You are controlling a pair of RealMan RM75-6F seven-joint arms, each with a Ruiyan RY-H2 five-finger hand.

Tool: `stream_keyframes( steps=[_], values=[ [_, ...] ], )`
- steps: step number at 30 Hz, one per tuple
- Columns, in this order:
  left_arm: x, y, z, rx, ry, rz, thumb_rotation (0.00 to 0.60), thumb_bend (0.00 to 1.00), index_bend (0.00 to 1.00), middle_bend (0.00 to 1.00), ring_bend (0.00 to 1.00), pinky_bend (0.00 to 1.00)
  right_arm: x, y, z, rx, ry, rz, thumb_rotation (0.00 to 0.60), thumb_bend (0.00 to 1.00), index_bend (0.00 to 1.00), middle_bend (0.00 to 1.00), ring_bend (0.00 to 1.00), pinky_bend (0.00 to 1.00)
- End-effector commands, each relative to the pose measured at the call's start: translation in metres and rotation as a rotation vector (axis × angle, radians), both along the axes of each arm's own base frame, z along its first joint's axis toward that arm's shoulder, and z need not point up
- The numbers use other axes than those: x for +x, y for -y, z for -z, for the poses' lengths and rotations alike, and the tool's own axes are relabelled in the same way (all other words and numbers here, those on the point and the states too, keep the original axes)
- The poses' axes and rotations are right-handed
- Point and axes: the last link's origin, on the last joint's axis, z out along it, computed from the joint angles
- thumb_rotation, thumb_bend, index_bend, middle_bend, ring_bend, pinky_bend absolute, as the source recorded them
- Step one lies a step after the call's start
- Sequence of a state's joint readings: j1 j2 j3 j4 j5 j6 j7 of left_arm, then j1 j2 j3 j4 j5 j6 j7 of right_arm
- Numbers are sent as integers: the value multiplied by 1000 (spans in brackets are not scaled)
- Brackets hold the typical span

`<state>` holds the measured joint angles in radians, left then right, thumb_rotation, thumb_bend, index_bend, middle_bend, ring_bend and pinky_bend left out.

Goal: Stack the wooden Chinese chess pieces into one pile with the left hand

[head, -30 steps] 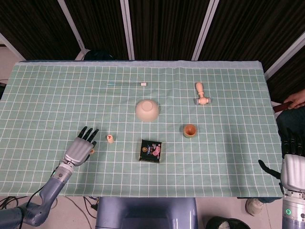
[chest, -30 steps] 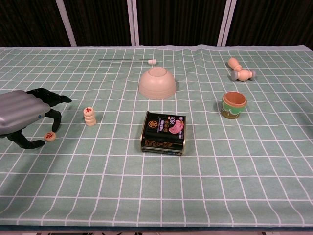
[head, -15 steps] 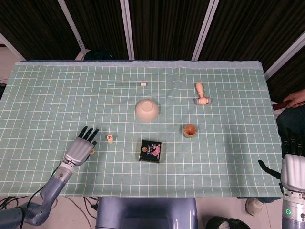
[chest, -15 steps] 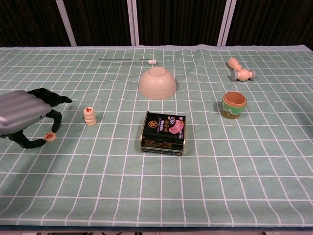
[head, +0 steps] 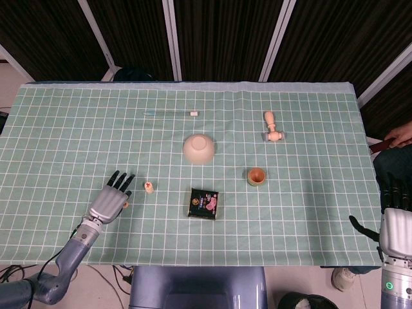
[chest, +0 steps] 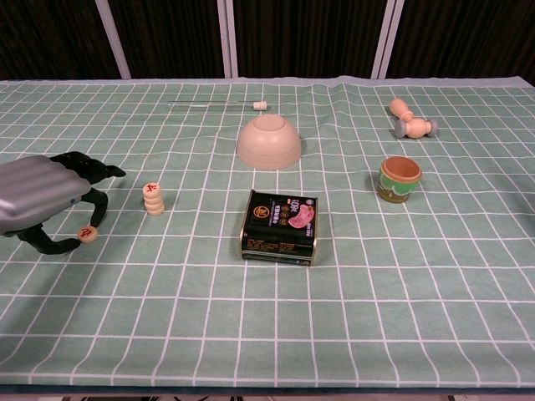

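Observation:
A short pile of wooden chess pieces (chest: 154, 200) with a red character on top stands on the green checked cloth; in the head view the pile (head: 149, 187) is just right of my left hand (head: 109, 202). In the chest view my left hand (chest: 40, 200) is low at the left edge. Its thumb and a finger pinch a single chess piece (chest: 87, 234) close to the cloth, about a hand's width left of the pile. My right hand (head: 394, 225) hangs beyond the table's right edge, fingers apart and holding nothing.
An upturned beige bowl (chest: 268, 142) sits at centre back, a dark tin (chest: 280, 225) in front of it. A small green-and-orange cup (chest: 399, 179) and a wooden toy (chest: 410, 119) are to the right. A thin stick (chest: 217, 104) lies at the back.
My left hand has stayed in place, with the single piece still at its fingertips. The pile and my right hand have not moved.

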<state>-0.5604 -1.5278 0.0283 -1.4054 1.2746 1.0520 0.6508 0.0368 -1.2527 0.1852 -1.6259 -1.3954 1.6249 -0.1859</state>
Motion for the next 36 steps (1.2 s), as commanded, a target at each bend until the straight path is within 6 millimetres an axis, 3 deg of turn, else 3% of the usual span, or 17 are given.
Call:
stream_keyframes(
  steps=[1,13,21,29,36],
  values=[
    [0,0,0,2,0,-1,600,310,484,6,0,0,0,0,0,0,1,1,600,233,116,13,0,0],
    [-2,-1,-1,5,-10,-2,600,333,501,6,0,0,0,0,0,1,3,1,600,233,116,13,0,0],
    [8,-6,-13,38,39,4,600,332,501,6,0,0,0,0,0,1,4,-1,600,233,116,13,0,0],
    [40,-28,-27,86,86,39,600,332,502,6,0,0,0,0,0,1,3,1,600,233,116,13,0,0],
    [67,-47,-19,94,84,58,600,330,501,6,0,0,0,0,0,0,2,1,600,233,116,13,0,0]
  ],
)
